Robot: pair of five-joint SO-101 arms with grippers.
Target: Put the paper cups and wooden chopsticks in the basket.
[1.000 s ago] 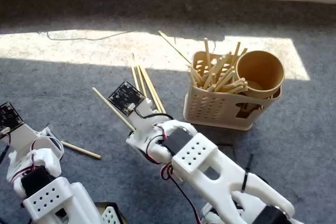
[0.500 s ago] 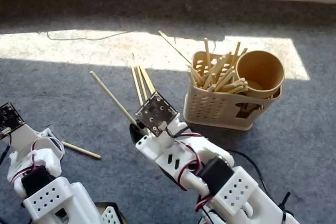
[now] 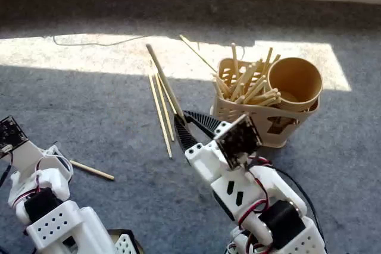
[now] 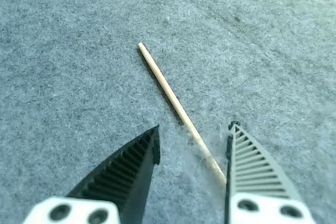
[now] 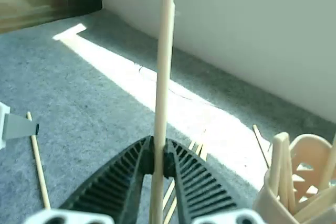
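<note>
Your right gripper (image 3: 181,117) is pressed together on 2 wooden chopsticks (image 3: 164,78), pinching them near their lower ends just left of the basket (image 3: 244,123). Most of the sticks' length stands free above the pinch. From the right wrist view they rise almost straight up out of the gripper (image 5: 159,148), with only short stubs below. In the high view their long axes lean, the free tips pointing far and left, away from the basket.

Judge them as light, stiff and smooth. A pinch this far from the middle probably lets them swivel between the jaws, so swing them gently. A hold nearer the middle would steady them.

The basket already holds a paper cup (image 3: 294,81) at its right end and a bundle of chopsticks (image 3: 247,84) standing at mixed angles. These could deflect an incoming tip.

Your left gripper (image 4: 194,129) is spread over the grey carpet (image 4: 63,51), 1 jaw on each side of a lone chopstick (image 4: 173,100). That stick lies flat at the near left, its long axis crossing the gap at a slant, closer to the pale jaw than the black one. Closing there would take it near 1 end.

More loose chopsticks (image 3: 161,114) lie flat left of the basket, running near to far.
</note>
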